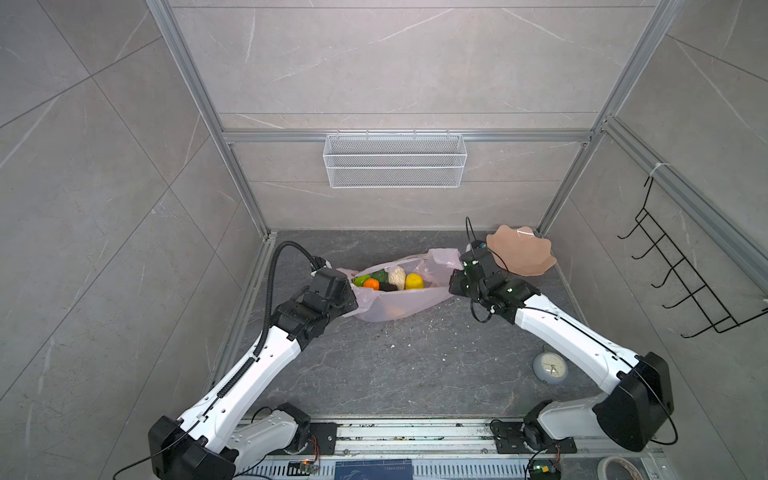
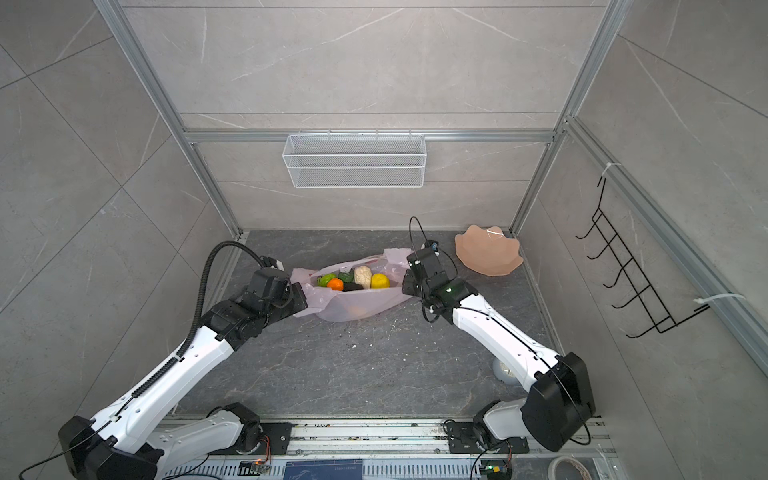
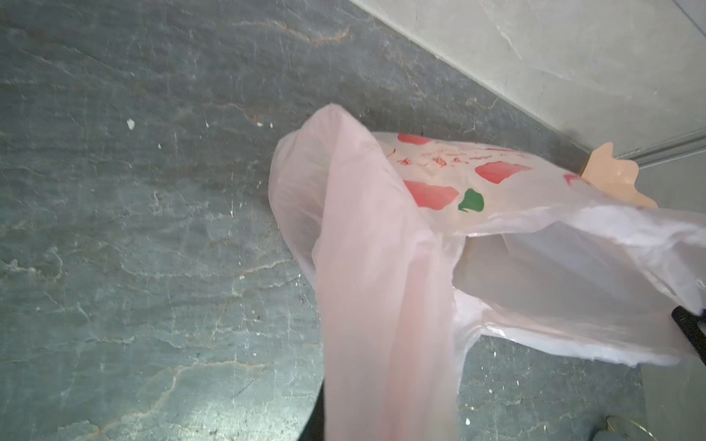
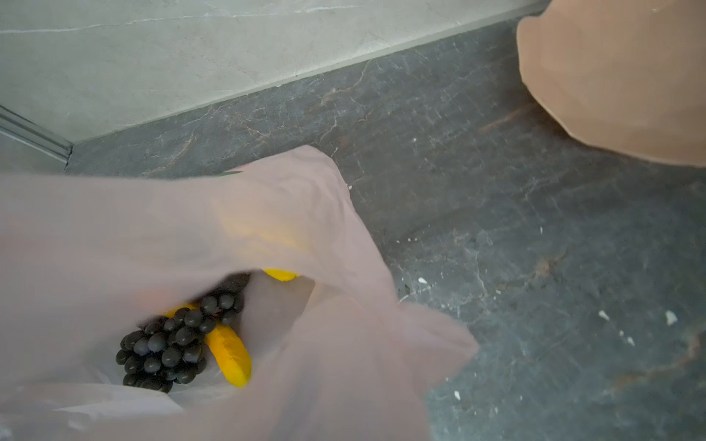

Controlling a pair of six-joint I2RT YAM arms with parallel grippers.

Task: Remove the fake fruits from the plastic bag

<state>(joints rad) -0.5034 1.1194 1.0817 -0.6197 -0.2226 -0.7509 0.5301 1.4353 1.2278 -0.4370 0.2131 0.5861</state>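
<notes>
Pinching the bag [image 1: 390,308], your left fingers [image 1: 352,298] are clamped on it; right fingers [image 1: 454,286] at its other end, can't tell; fruits [image 1: 397,279] inside.

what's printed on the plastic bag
Red fruit shapes, a green leaf and red lettering on the pale pink bag; clearest in the left wrist view.

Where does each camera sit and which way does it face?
Top views: high above the arm bases, looking down toward the back wall; both arms show, left tool and right tool at the plastic bag.
Left wrist: on the left arm, facing the bag's handle; dark slivers at the edges, probably robot.
Right wrist: on the right arm, facing into the bag at grapes and banana; no robot visible.
Shared: all four show the bag and the plate.
</notes>
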